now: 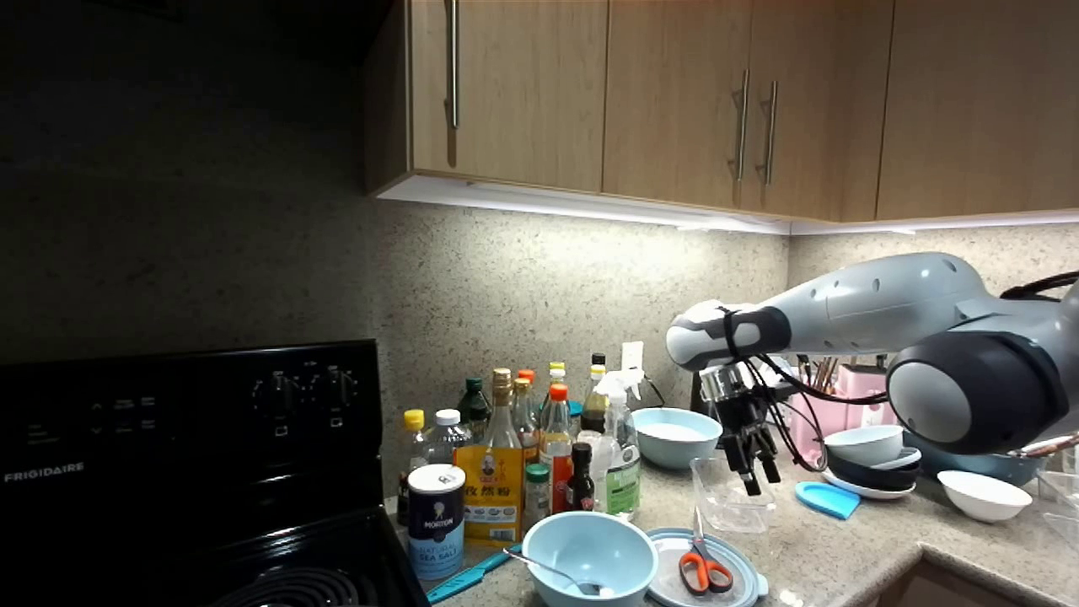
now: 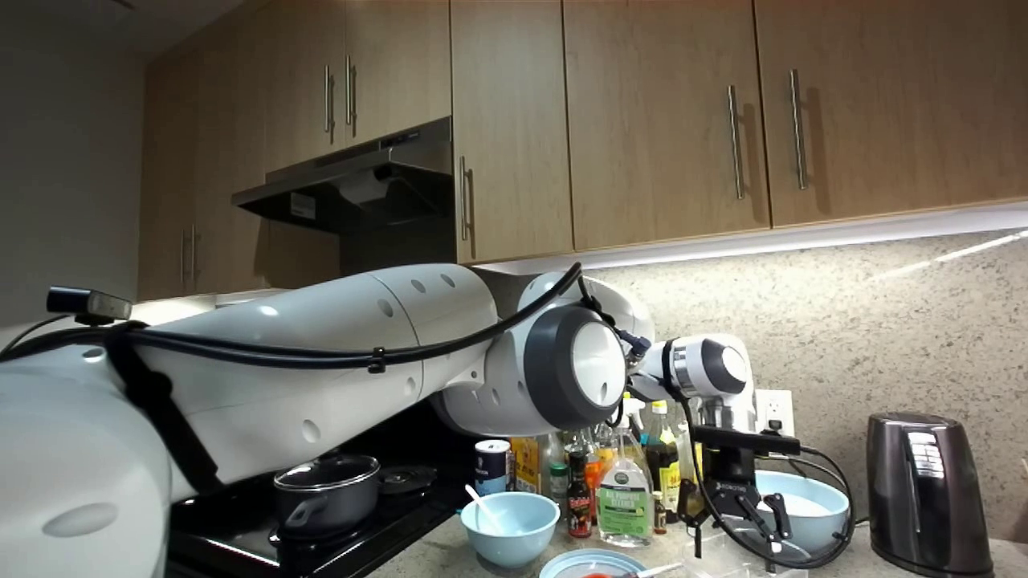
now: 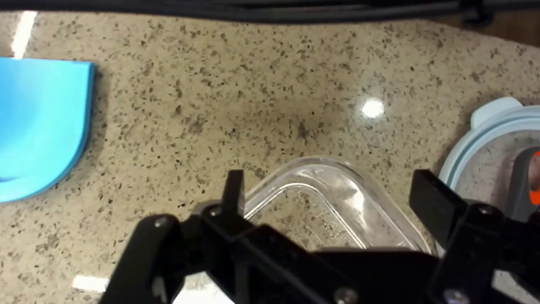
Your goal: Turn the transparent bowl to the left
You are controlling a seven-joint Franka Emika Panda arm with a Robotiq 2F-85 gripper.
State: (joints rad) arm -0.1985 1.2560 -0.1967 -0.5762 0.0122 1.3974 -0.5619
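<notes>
Wrist view: pincer over clear tub, fingers wide apart, nothing held; prob. lining up, turn not yet begun.

Tub (taken as the task's bowl) sits on counter below pincer, one rounded corner showing btwn the fingers & aimed out away from the pincer's body; contact can't be told. Its two visible sides run diag. back under the pincer; the rest is hidden, so long axis: can't tell. Next move prob. calls for going lower, closing on one wall, then twisting L. Squeezing across the corner might slip, I'd guess; lid lies near, on one finger's side, so mind clearance.
</notes>
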